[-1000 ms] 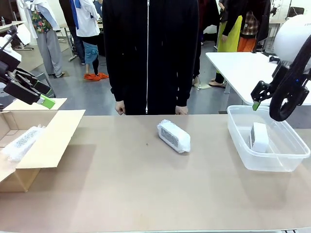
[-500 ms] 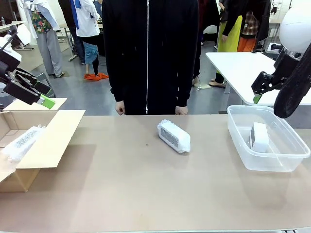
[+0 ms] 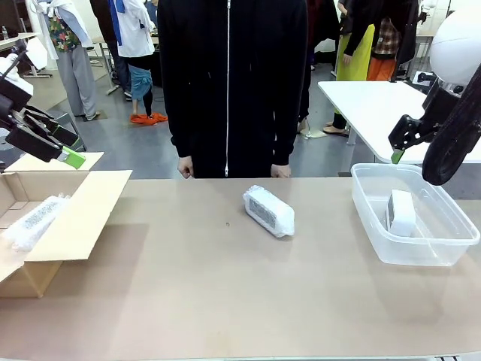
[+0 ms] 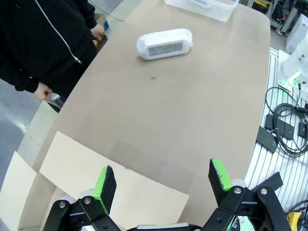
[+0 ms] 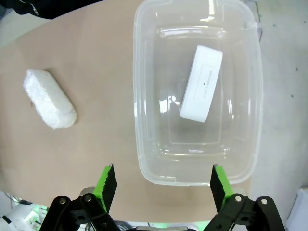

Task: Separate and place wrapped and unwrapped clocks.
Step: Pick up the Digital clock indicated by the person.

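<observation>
Locate bare clock inside bin, right side. Locate wrapped clock mid-tabletop, well apart from bin and box. Locate second wrapped clock inside box, left side. Read left jaws as spread, empty, above box flap; right jaws as spread, empty, above bin.

1. No legible text, brand, number or sign is showing anywhere.
2. The bare white rounded-rectangle plastic clock, lying in the clear plastic tub, is showing only a faint outlined panel, too small to read.
</observation>
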{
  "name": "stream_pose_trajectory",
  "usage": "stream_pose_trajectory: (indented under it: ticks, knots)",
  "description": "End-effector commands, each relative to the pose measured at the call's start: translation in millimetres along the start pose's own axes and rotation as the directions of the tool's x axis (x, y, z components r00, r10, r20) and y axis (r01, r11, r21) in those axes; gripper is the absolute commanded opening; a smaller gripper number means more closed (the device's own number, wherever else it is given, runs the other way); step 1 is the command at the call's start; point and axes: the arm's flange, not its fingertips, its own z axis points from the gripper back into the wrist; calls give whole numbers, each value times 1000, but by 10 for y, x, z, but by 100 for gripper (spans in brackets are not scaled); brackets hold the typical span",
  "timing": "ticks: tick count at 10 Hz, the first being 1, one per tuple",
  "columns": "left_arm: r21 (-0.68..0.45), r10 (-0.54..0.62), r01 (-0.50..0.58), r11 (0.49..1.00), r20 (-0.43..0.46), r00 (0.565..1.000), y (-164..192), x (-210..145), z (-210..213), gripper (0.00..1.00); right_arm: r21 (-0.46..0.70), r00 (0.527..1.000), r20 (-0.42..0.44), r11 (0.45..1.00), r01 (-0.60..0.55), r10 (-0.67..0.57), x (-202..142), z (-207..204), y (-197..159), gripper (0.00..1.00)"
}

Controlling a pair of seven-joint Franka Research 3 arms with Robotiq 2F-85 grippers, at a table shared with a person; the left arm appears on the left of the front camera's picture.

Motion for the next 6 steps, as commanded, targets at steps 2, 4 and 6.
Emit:
stream_pose_trajectory:
  ticks: [2,4,6]
  knots:
    - [-5,1,0,1000,16,1000,0,19,-11,100,4,1000,-2,1000,1,-1,28,3,0,100]
    - [-5,1,0,1000,16,1000,0,19,-11,100,4,1000,-2,1000,1,-1,28,3,0,100]
    - [-5,1,0,1000,16,1000,0,19,-11,100,4,1000,-2,1000,1,-1,28,3,0,100]
